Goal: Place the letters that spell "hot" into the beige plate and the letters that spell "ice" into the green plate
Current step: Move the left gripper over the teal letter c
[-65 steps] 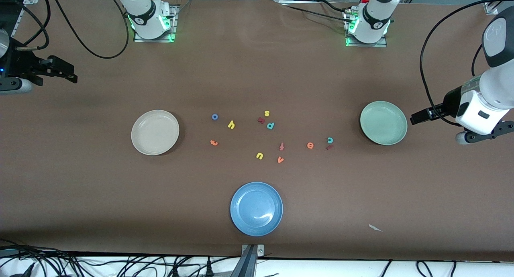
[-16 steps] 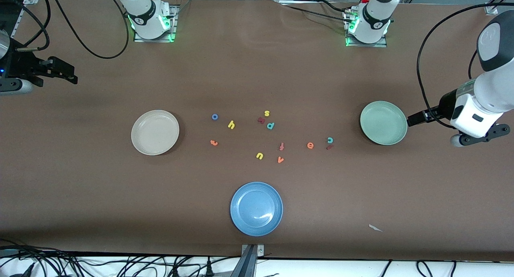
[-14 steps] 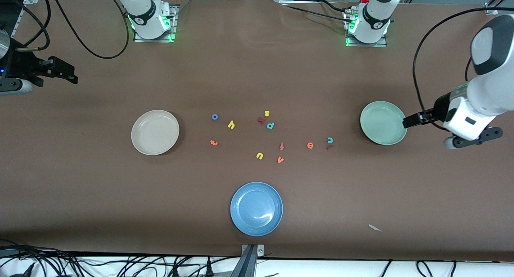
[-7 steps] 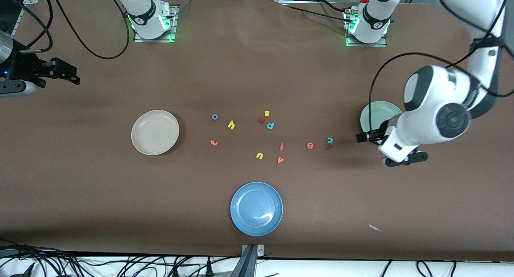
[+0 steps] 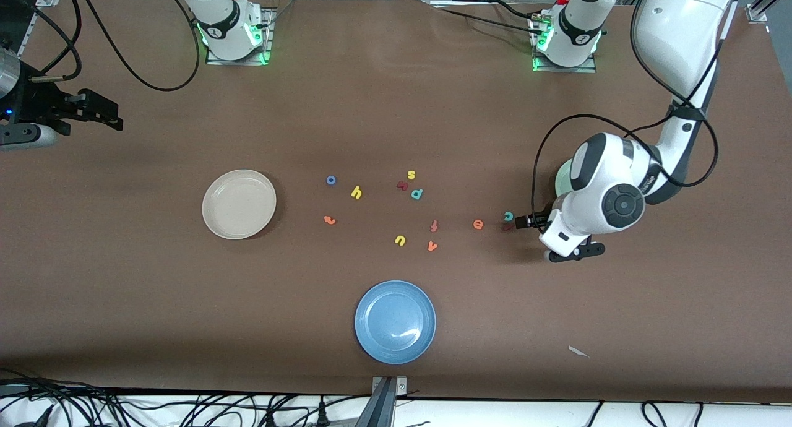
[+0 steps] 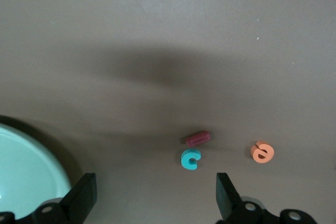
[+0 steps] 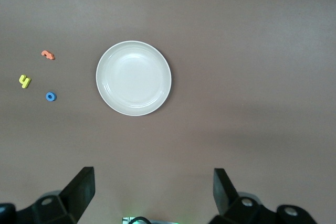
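The teal c (image 5: 508,215), maroon i (image 5: 508,227) and orange e (image 5: 477,224) lie between the middle letters and the green plate (image 5: 562,179), which the left arm mostly hides. My left gripper (image 5: 523,221) is open just beside the c and i, holding nothing. Its wrist view shows the c (image 6: 190,159), i (image 6: 197,138), e (image 6: 262,151), the plate's rim (image 6: 26,171) and the left gripper (image 6: 155,195). The blue o (image 5: 331,180), yellow h (image 5: 356,192) and orange t (image 5: 330,219) lie near the beige plate (image 5: 239,204). My right gripper (image 5: 111,116) waits open at its table end.
A blue plate (image 5: 395,322) sits nearest the front camera. Spare letters lie mid-table: yellow s (image 5: 411,174), teal p (image 5: 417,194), reddish f (image 5: 434,226), yellow u (image 5: 400,240), orange v (image 5: 432,246). A white scrap (image 5: 578,351) lies near the front edge.
The left arm has swung in from its table end, across the green plate, to the c and i, its gripper still open. The right arm has barely moved.
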Motion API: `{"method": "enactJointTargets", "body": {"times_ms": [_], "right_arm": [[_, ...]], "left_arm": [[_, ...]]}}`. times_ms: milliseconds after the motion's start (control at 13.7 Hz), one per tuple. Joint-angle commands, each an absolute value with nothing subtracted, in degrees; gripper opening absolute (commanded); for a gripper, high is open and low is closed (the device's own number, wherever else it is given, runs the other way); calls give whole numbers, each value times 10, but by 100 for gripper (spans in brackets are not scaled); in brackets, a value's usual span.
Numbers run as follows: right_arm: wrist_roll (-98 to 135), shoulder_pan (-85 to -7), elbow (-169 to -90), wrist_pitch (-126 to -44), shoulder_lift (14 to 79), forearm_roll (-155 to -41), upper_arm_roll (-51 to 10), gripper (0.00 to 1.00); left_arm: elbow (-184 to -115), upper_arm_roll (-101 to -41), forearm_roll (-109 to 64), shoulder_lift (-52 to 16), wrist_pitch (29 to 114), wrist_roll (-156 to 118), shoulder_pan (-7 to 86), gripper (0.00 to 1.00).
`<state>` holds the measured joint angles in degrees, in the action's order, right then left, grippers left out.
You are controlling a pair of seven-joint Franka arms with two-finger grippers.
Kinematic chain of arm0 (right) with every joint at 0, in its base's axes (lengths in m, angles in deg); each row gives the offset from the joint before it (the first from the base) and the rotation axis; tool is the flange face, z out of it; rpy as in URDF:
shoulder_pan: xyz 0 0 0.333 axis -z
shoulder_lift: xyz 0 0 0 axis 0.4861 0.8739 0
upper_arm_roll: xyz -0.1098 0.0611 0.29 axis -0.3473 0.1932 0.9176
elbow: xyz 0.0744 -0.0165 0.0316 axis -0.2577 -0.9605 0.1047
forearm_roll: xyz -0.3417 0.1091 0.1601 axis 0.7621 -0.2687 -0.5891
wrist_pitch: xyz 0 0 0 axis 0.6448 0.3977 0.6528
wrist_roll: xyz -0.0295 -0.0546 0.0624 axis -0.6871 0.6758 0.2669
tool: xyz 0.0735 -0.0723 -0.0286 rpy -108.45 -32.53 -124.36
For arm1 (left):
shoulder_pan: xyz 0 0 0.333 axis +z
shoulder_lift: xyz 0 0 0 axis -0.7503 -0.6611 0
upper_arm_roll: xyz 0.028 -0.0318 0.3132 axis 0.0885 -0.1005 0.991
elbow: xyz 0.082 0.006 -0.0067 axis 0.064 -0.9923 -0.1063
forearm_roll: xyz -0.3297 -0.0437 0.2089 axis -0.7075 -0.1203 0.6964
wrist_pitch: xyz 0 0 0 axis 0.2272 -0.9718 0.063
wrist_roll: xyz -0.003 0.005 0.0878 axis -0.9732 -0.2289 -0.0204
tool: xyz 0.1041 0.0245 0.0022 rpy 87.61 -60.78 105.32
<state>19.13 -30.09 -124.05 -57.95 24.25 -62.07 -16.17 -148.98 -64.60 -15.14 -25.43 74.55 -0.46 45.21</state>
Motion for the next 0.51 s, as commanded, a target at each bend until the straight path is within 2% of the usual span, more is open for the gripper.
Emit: {"method": "enactJointTargets", "body": {"times_ms": [0, 146, 437], "right_arm": [[201, -301, -1233, -577, 243, -619, -162, 100], [201, -301, -1233, -577, 244, -618, -162, 100], [201, -301, -1233, -577, 244, -618, -162, 100]], "left_arm": [[-1495, -649, -182, -282, 783, 4, 451, 97], [-1512, -649, -182, -283, 787, 1, 449, 89], [-1528, -650, -183, -292, 815, 4, 441, 85]]}}
